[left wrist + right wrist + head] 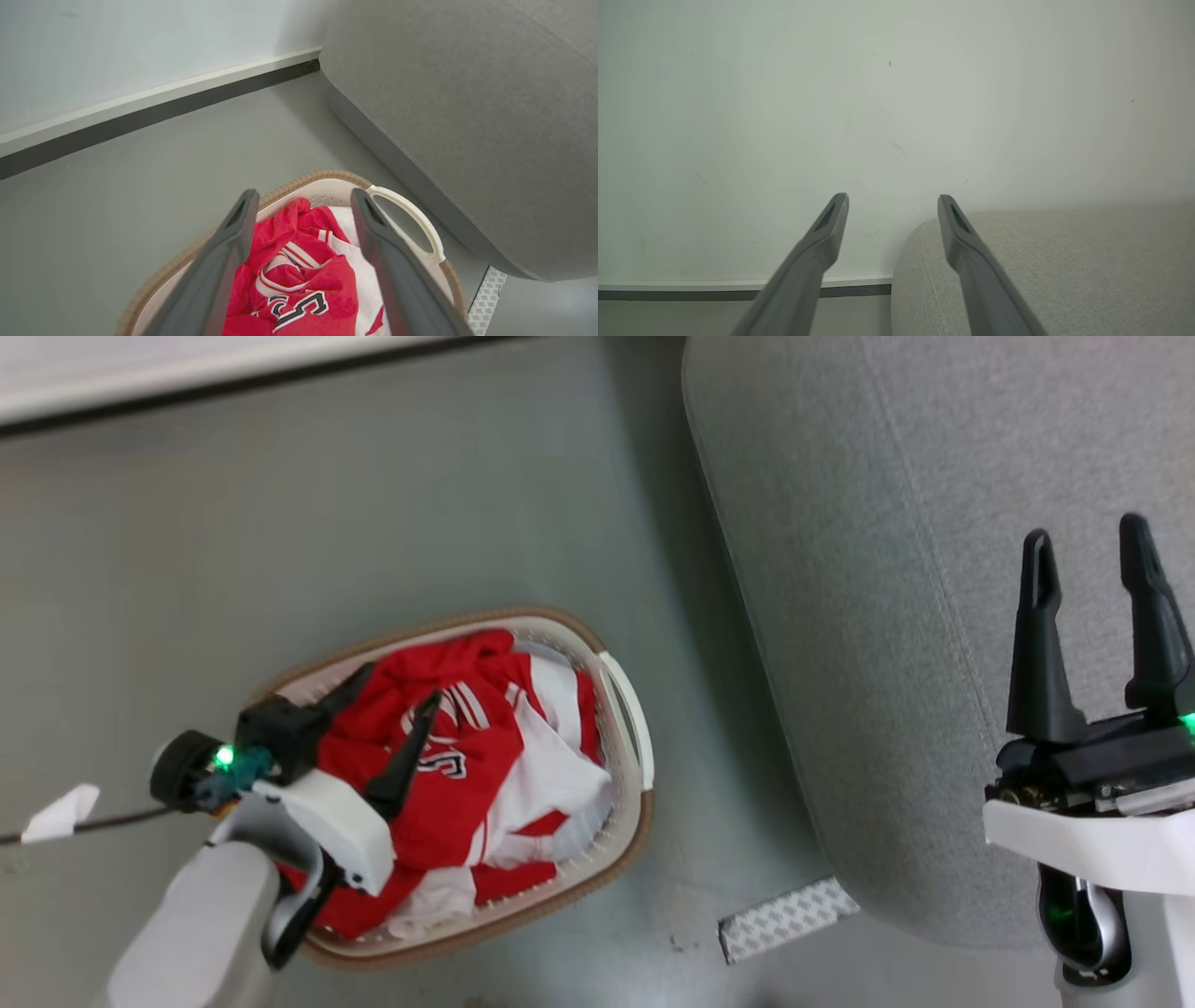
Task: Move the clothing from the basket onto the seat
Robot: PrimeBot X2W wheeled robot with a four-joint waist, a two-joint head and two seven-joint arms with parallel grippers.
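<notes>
The clothing [467, 756] is a red and white heap filling the basket [627, 709], an oval white basket with a brown rim that stands on the floor. My left gripper [397, 695] hangs open just above the heap, its fingers spread over the red garment with the white "S". In the left wrist view the clothing [299, 284] shows between my left gripper's [301, 198] two fingers, with the basket [411, 219] rim and handle beyond. The grey seat [887, 616] lies to the right. My right gripper [1088, 546] is open above the seat, holding nothing.
A patterned white strip [789, 917] lies on the floor at the seat's near corner. A dark cable [112, 821] with a white tag runs from my left arm, left of the basket. A wall with a dark skirting [154, 109] runs behind the basket and the seat.
</notes>
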